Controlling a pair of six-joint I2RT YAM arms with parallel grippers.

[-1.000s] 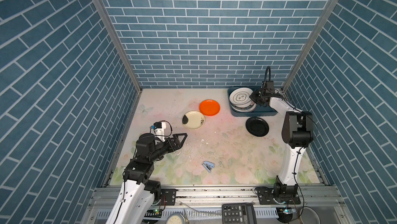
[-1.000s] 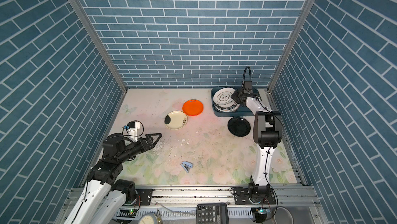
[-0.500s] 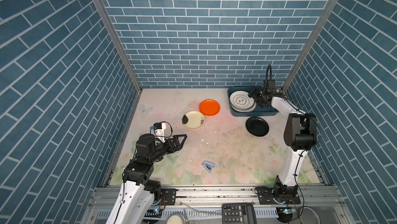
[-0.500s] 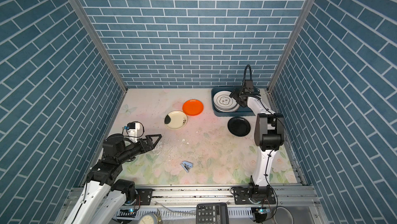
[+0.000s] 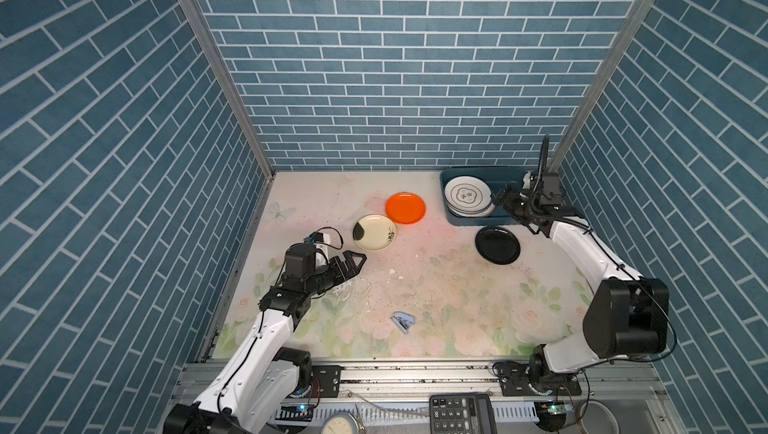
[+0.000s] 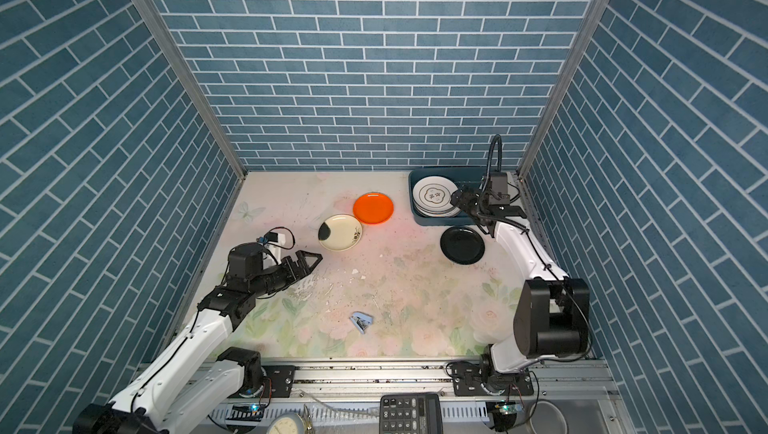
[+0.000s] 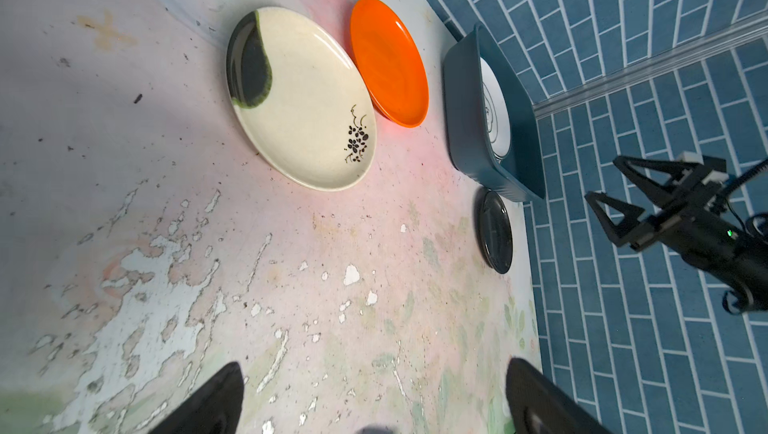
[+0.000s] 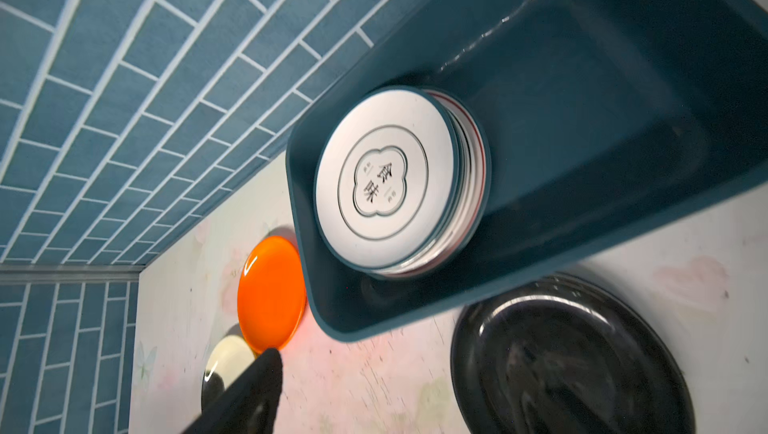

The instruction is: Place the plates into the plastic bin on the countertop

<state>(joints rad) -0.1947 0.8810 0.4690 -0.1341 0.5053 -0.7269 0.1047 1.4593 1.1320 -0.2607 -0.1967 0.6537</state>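
Observation:
The dark teal plastic bin [image 5: 482, 170] [image 6: 449, 170] [image 8: 582, 120] stands at the far right of the countertop [image 5: 436, 286]. It holds a stack of plates [image 5: 468, 199] [image 6: 436, 199] [image 8: 382, 182] with a white lettered one on top. An orange plate [image 5: 405, 208] [image 7: 388, 61], a cream plate [image 5: 374, 232] [image 7: 299, 99] and a black plate [image 5: 497, 244] [image 8: 569, 361] lie on the countertop. My right gripper [image 5: 509, 203] [image 6: 467, 207] hangs open and empty just right of the stack. My left gripper [image 5: 355, 263] [image 7: 374, 394] is open, low, just short of the cream plate.
A small blue stapler-like object [image 5: 403, 323] lies near the front middle. Blue brick walls close in the left, back and right. A calculator [image 5: 461, 413] sits on the rail below the front edge. The black plate touches the bin's front wall.
My right gripper has opened and let the white lettered plate settle on the stack in the bin, then drawn back slightly to the right. The left arm has moved down and a little sideways.

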